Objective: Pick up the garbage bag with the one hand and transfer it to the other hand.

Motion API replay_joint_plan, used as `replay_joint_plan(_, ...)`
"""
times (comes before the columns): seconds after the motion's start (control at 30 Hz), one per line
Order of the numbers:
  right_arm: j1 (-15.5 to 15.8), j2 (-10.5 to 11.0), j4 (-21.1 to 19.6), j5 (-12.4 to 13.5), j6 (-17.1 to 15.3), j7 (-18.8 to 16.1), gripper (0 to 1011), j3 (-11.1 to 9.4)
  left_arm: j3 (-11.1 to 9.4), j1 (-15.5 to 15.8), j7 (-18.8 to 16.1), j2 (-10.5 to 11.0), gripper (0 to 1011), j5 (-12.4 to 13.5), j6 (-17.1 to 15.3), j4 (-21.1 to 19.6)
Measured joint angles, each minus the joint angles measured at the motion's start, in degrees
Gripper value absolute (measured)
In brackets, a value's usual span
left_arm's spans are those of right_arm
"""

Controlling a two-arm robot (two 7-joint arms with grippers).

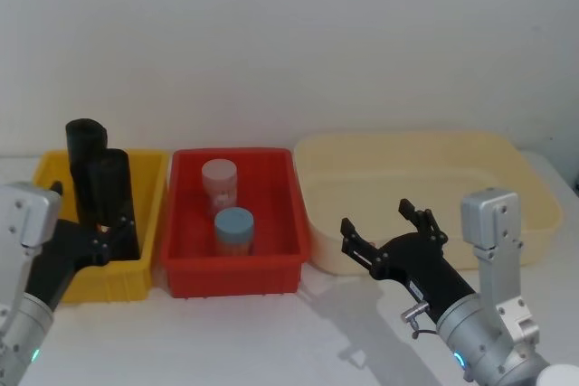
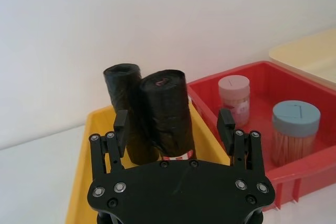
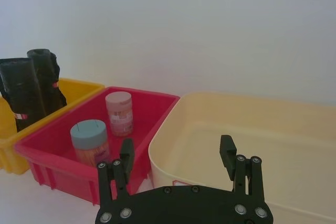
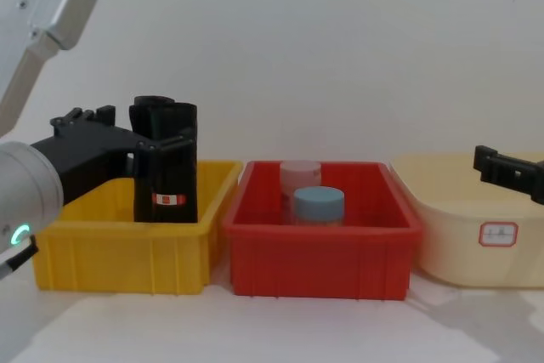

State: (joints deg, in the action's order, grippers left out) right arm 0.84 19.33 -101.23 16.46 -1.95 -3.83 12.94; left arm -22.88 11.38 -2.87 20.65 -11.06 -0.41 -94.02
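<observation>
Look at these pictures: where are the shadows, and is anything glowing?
Head view: a soft grey shadow falls on the white table below the open right gripper. Chest view: fainter shadows lie beneath the red bin and cream tub; a green ring light glows on the left arm.

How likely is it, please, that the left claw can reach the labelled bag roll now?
Probably yes: the open left claw is right at the labelled roll, upright in the yellow bin, though the second roll beside it may crowd a finger.

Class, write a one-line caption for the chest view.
Open left gripper straddles the labelled garbage bag in the yellow bin.
</observation>
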Motion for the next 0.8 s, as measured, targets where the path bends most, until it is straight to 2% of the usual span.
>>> replay_joint_plan(0.3,0.0,0.0,0.0,0.0,0.0,0.0,1001,0.0,1.2,0.4,0.3,-0.8,1001,-1.1,0.3,1.3)
replay_joint_plan(0.8,0.0,0.0,0.0,0.0,0.0,0.0,1001,0.0,1.8,4.1,3.5,-2.9,1001,-2.7,0.8,6.5)
